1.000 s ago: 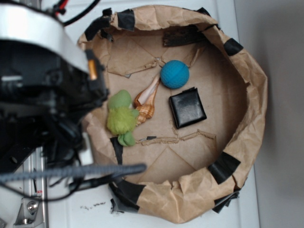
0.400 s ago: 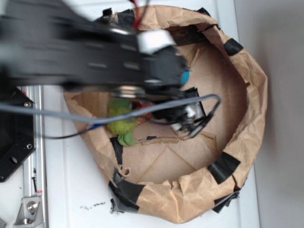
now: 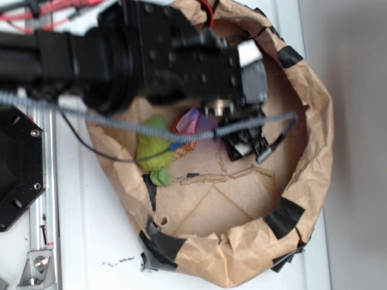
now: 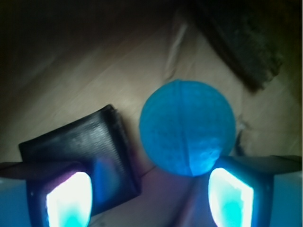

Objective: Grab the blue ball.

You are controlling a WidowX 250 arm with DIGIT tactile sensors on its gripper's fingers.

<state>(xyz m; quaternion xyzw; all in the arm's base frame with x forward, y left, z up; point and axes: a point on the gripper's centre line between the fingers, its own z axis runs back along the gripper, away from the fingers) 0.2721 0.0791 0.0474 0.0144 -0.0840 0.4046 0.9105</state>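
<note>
In the wrist view the blue ball lies on brown paper just ahead of my gripper, slightly right of the gap's centre. The jaws stand wide apart and empty; their glowing pads show at the bottom corners. The black square pad lies left of the ball, partly under the left finger. In the exterior view my arm and gripper hang over the paper bowl and hide the ball.
A lime-green plush toy and a shell lie left of the gripper inside the bowl. The bowl's crumpled paper rim with black tape rings the area. A dark patch lies beyond the ball.
My arm has swung from the left edge across the bowl to hang over the ball and black pad, which it now covers in the exterior view.
</note>
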